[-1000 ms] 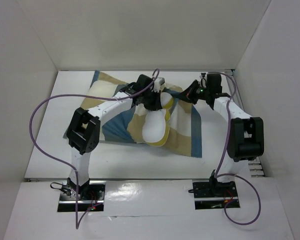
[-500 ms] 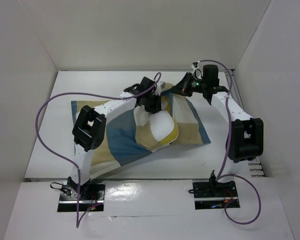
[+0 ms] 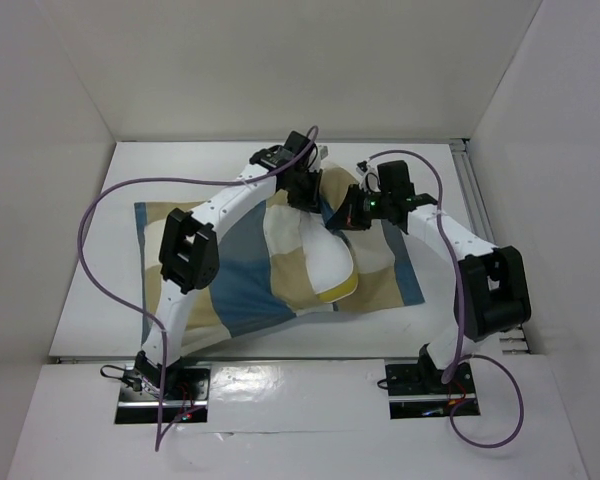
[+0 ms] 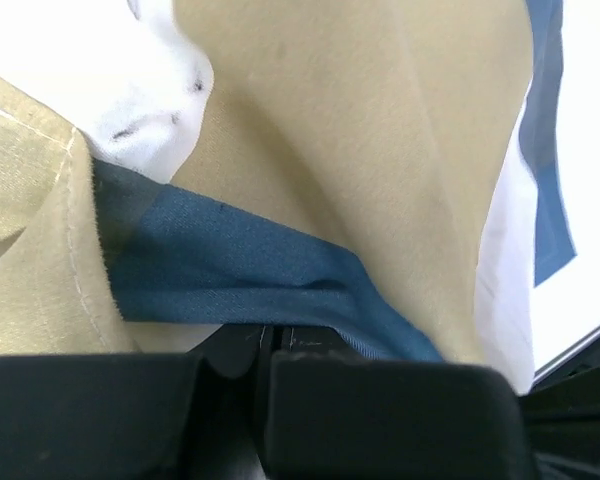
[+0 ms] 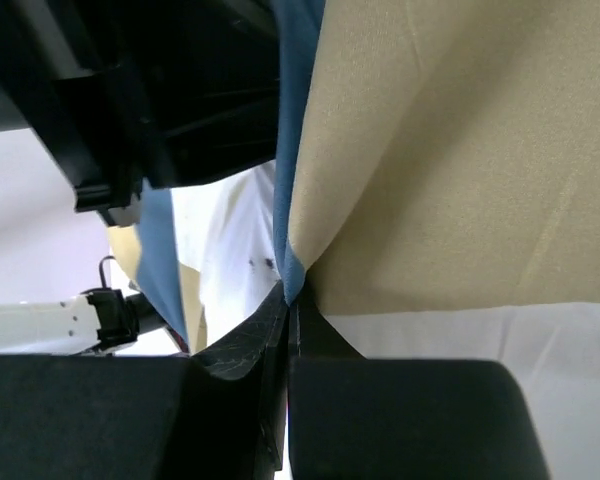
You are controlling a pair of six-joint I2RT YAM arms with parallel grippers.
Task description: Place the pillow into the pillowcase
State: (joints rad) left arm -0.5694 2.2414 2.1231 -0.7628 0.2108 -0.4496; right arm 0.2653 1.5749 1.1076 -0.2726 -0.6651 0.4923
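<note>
Insertion step, mid-way: L gripper & R gripper each pinch pillowcase hem, pillow corner exposed; next prob. needs hem drawn over it.

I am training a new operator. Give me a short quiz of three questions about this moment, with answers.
1. True or false: the left gripper and the right gripper are both shut on the pillowcase.
2. In the top view, the pillow is: A) partly out of the pillowcase, its yellow edge showing; B) lying bare beside it; C) fully hidden.
3. In the left wrist view, what colour is the pillowcase fabric pinched by the left gripper?
Key: 1 true; 2 A; 3 blue.
</note>
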